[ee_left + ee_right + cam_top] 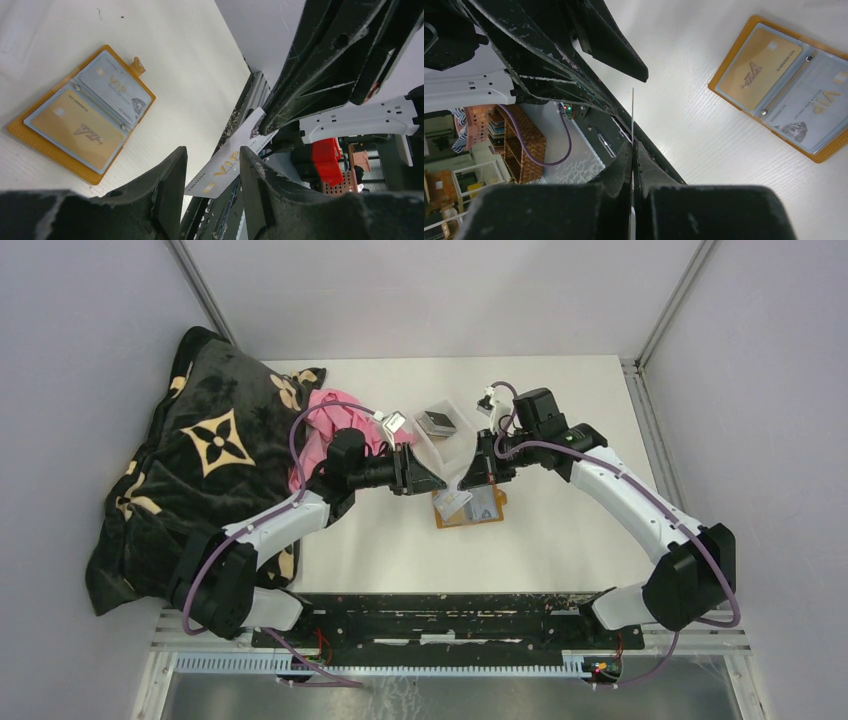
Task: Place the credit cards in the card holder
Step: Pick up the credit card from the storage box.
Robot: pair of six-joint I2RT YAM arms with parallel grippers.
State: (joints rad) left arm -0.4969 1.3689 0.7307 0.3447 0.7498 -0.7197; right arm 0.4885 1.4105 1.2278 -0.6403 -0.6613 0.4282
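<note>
right end effector [632, 146] clamped on credit card [225, 167], lifted off tabletop [190, 75] | left end effector [212, 156] half-spread astride same card, not pinching | card holder [47, 146] open flat nearby, visible pockets full | risk: dropping card at handover through early release

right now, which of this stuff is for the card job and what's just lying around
Job: white VIP card pinched in the right gripper; left gripper, open; open orange card holder; dark cards in clear tray.
Lying about: black flower-print blanket; pink cloth.
</note>
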